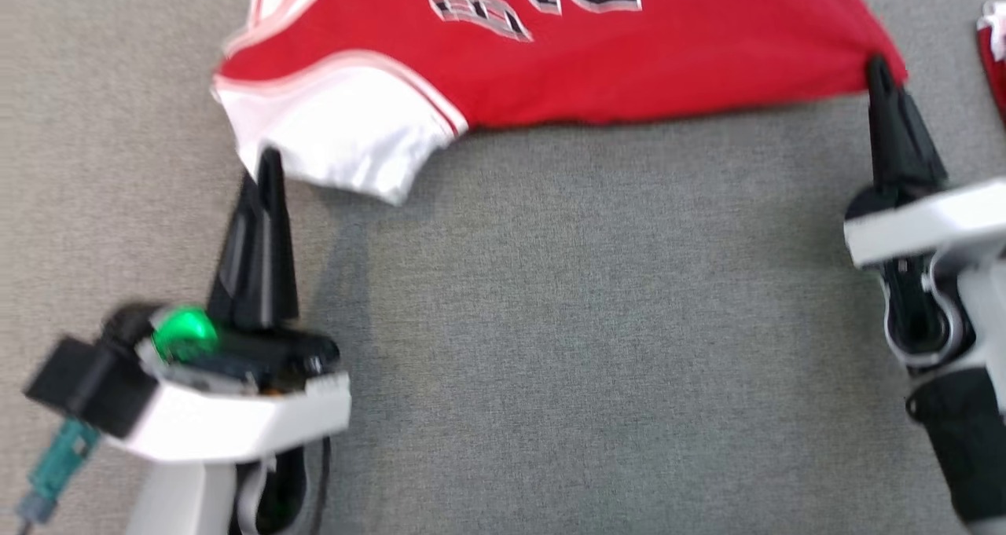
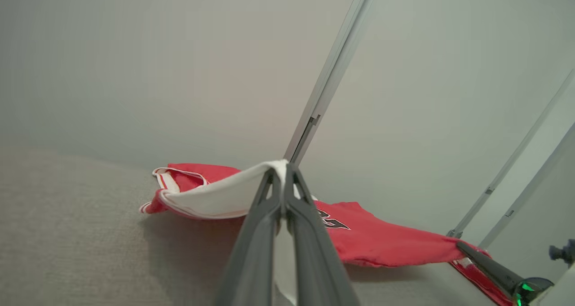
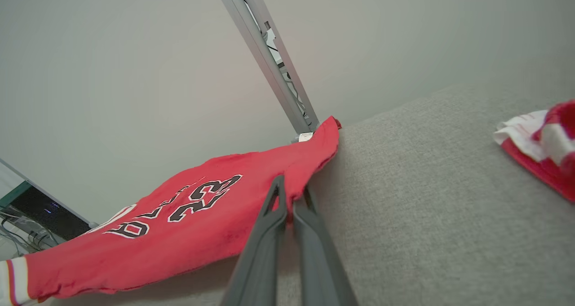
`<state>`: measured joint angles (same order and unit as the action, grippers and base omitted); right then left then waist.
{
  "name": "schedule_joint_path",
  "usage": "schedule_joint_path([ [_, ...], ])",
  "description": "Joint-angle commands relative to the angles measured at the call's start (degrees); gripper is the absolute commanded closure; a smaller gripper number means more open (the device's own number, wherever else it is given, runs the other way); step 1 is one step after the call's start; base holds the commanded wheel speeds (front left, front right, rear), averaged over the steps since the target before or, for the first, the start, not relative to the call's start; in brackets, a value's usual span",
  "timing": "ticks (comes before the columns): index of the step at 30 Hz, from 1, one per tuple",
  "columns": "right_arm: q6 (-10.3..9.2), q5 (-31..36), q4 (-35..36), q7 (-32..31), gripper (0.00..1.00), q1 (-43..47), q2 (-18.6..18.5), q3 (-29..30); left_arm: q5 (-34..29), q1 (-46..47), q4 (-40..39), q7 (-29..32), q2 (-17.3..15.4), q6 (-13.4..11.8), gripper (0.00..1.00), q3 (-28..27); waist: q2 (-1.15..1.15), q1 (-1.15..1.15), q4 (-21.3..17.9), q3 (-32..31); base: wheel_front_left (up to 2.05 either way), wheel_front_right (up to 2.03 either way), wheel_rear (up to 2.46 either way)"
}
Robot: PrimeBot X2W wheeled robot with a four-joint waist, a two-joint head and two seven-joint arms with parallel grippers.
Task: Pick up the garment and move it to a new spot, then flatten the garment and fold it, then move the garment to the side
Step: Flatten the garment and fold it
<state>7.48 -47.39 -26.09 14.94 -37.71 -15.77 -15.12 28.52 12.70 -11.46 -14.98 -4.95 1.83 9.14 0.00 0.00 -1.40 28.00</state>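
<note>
Item: red jersey (image 1: 589, 64), soft, light, limp, slung low over grey tabletop (image 1: 550, 323); left gripper (image 2: 283, 173) clamped on white sleeve, right gripper (image 3: 292, 187) apparently nipping hem corner; best held at corners.

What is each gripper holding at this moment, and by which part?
Both hold the red jersey. The left gripper pinches its white sleeve; the right gripper pinches the hem near a corner.
</note>
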Motion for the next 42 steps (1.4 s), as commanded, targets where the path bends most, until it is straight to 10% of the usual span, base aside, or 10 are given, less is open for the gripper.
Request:
schedule_joint_path([
  [1, 0.03, 1.0, 1.6, 0.3, 1.0, 3.6, 0.3, 1.7, -0.1, -3.3, -0.8, -0.2, 0.1, -0.5, 1.0, 0.3, 0.0, 0.0, 0.8, -2.9, 0.0, 0.0, 0.0],
  [22, 0.03, 8.9, 13.0, -1.5, 1.0, 32.5, 7.4, 11.0, -2.9, -25.8, -6.0, 0.9, -2.7, -1.8, 1.0, 3.1, 0.0, 0.0, 0.8, -20.0, 0.0, 0.0, 0.0],
  [42, 0.03, 12.5, 25.9, -12.4, 1.0, 46.9, 11.8, 16.6, -1.2, -32.8, -10.5, 2.9, -2.6, -3.0, 1.0, 4.9, 0.0, 0.0, -0.5, -20.3, 0.0, 0.0, 0.0],
])
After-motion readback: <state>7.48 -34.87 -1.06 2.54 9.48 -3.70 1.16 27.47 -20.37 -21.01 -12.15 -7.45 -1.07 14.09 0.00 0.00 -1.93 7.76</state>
